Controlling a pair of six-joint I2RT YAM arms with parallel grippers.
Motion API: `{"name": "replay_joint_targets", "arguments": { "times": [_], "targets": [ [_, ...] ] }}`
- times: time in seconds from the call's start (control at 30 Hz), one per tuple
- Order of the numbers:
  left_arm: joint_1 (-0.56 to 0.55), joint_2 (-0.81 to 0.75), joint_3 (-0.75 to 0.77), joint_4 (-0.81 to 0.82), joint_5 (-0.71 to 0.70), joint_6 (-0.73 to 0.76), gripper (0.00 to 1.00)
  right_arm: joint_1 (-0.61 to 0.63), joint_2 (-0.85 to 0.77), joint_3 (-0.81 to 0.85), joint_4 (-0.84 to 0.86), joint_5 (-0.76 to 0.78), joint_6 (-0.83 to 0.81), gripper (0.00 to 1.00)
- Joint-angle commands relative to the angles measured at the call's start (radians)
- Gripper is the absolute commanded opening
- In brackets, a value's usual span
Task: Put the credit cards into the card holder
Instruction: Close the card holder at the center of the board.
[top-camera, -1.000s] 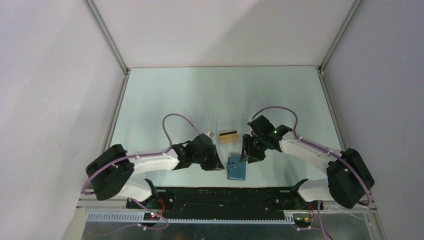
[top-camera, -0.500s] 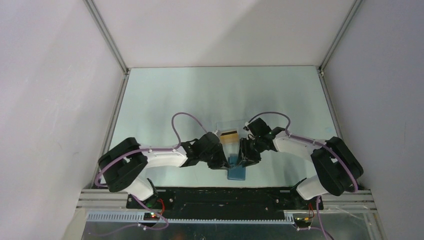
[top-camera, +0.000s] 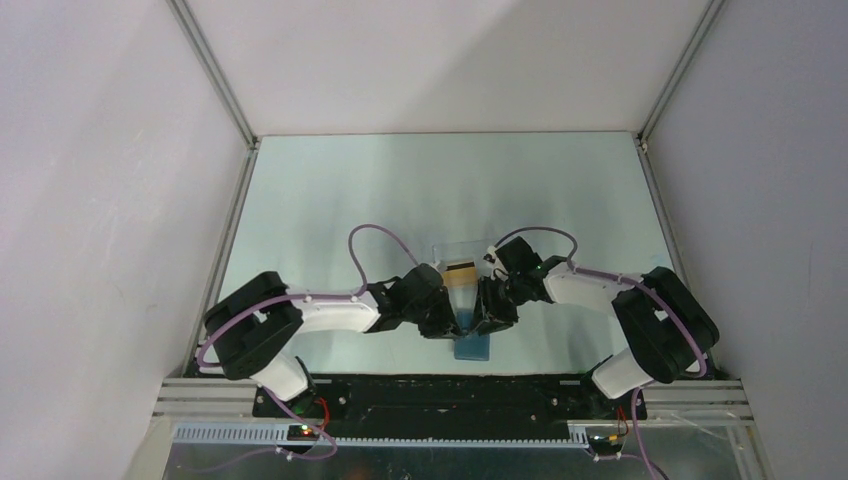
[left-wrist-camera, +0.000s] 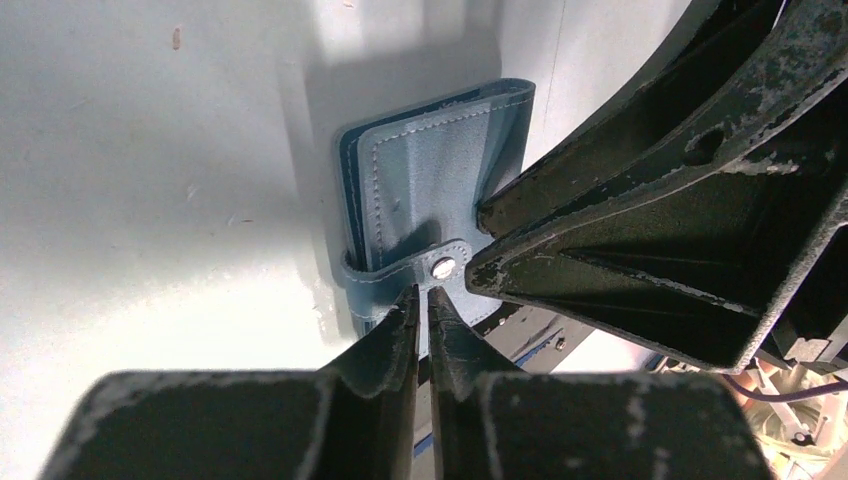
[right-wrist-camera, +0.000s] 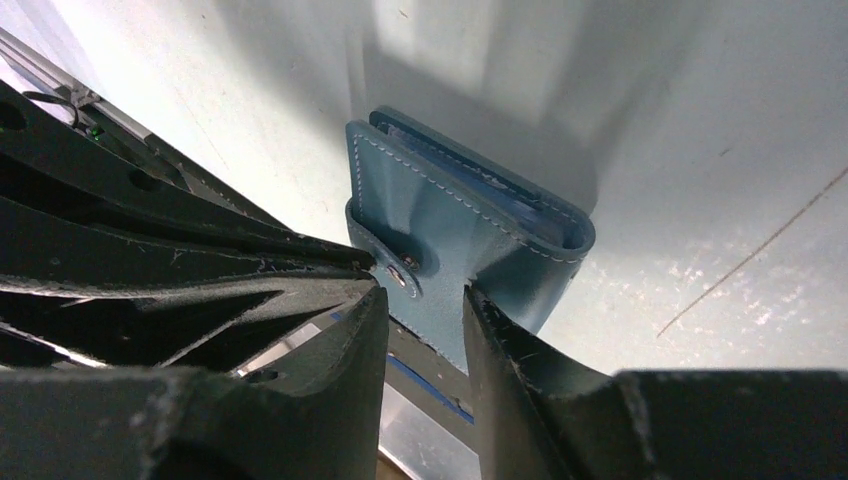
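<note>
The blue card holder (top-camera: 474, 348) lies folded shut near the table's front edge, its clasp tab (left-wrist-camera: 441, 266) snapped. My left gripper (left-wrist-camera: 423, 298) comes in from the left. Its fingers are pinched almost together on the holder's edge just below the snap. My right gripper (right-wrist-camera: 425, 300) reaches in from the right and is open. Its fingertips stand over the holder's face by the clasp tab, one tip against the leather. An orange-gold credit card (top-camera: 459, 272) with a black stripe lies just behind both grippers.
A clear plastic box (top-camera: 462, 248) holds the card, right behind the grippers. The two grippers' fingers nearly touch each other over the holder. The black base rail (top-camera: 450, 392) runs just in front of the holder.
Both arms have swung inward and met over the card holder. The left jaws have closed down to a pinch, and the right jaws have narrowed a little.
</note>
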Motion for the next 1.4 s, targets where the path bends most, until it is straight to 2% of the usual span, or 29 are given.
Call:
{"name": "replay_joint_targets", "arguments": {
  "times": [0.0,0.2,0.33,0.73,1.0,1.37],
  "targets": [
    [-0.006,0.012,0.036,0.020,0.005,0.007,0.11,0.007,0.046,-0.031,0.044,0.029,0.001,0.37],
    [-0.007,0.019,0.030,0.019,-0.002,0.002,0.08,0.009,0.068,-0.032,0.052,0.050,0.000,0.23],
    [-0.008,0.015,0.025,0.019,-0.010,0.000,0.08,0.019,0.086,-0.031,0.049,0.072,-0.003,0.20],
    [-0.004,0.026,-0.004,0.018,-0.053,-0.059,0.08,0.046,0.103,-0.032,0.034,0.102,-0.004,0.19],
    [0.006,0.032,-0.033,-0.025,-0.075,-0.126,0.00,0.060,0.098,-0.031,0.026,0.114,-0.004,0.19],
    [0.019,0.063,-0.007,-0.074,-0.083,-0.173,0.00,0.080,0.100,-0.031,0.019,0.136,-0.005,0.19]
  ]
}}
